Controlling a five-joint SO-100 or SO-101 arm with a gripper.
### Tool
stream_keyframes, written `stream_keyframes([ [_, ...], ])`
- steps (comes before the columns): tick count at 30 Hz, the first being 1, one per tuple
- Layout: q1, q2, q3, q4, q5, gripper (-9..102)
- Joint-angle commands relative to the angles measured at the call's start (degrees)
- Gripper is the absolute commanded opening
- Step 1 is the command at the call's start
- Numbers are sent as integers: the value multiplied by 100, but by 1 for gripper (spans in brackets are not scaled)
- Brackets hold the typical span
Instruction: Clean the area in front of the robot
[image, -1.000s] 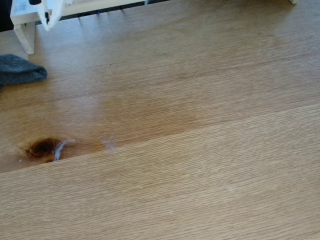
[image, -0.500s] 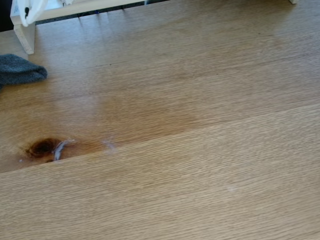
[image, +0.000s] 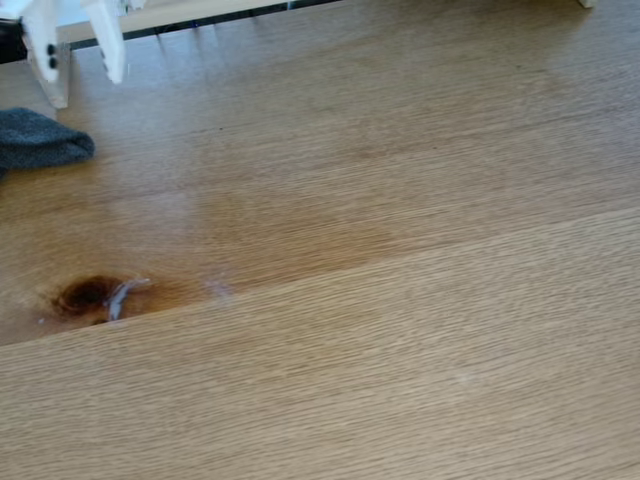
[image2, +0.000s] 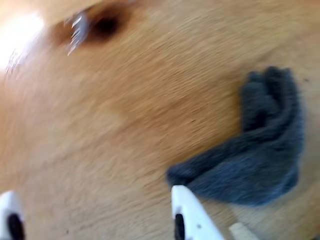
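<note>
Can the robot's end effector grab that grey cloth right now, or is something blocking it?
Probably yes. The end effector hangs open above the table, and in the wrist view the grey cloth lies just beyond one fingertip, with bare wooden tabletop around it and nothing between.

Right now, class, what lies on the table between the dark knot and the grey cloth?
Only bare oak tabletop. The wrist view shows the knot and the cloth with nothing lying between them.

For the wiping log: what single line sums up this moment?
end effector: open, above table | cloth: crumpled, ungrasped | smears: present
</note>
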Motion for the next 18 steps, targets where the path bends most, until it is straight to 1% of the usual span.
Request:
stream_keyframes([
  [1, 1020, -1389, -1723, -378, 9, 35],
  [5, 1934, -2602, -2426, -510, -396, 38],
  [8, 2426, -3454, -2610, -729, -879, 38],
  [11, 2821, -4166, -2619, -1090, -1468, 39],
  [14, 3111, -4711, -2689, -1266, -1898, 40],
  [18, 3375, -5238, -2698, -1854, -2312, 41],
])
